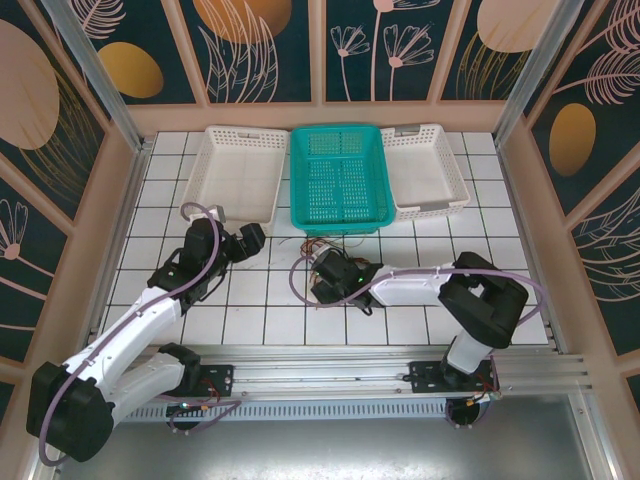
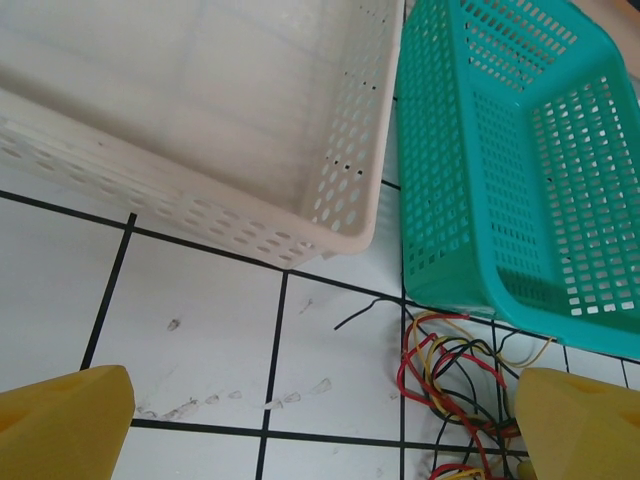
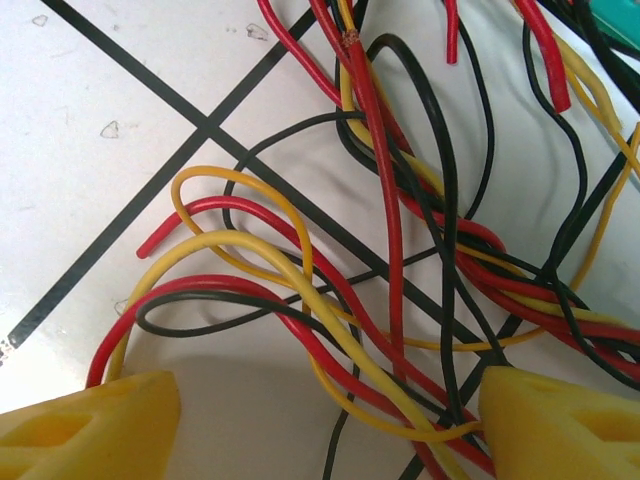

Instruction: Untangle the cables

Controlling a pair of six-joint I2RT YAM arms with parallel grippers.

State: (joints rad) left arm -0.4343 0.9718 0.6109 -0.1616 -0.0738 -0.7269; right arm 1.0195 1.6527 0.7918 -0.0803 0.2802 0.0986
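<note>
1 tangle of cables (image 3: 385, 230), red/yellow/black, on tiles (image 1: 250, 320) just in front of teal basket (image 1: 338, 180). 3 baskets total: left white basket (image 1: 240, 172), right white basket (image 1: 425, 170). 2 grippers: right gripper (image 3: 320, 420) fingers apart, straddling tangle; left gripper (image 2: 320, 440) wide apart, beside it.

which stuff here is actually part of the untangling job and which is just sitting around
In the job:
- the cables, a red, yellow and black tangle
- the right gripper, open astride the tangle
- the left gripper, open beside it

Lying about:
- the teal basket, empty
- the white basket on the left arm's side, empty
- the white basket on the right arm's side, empty
</note>
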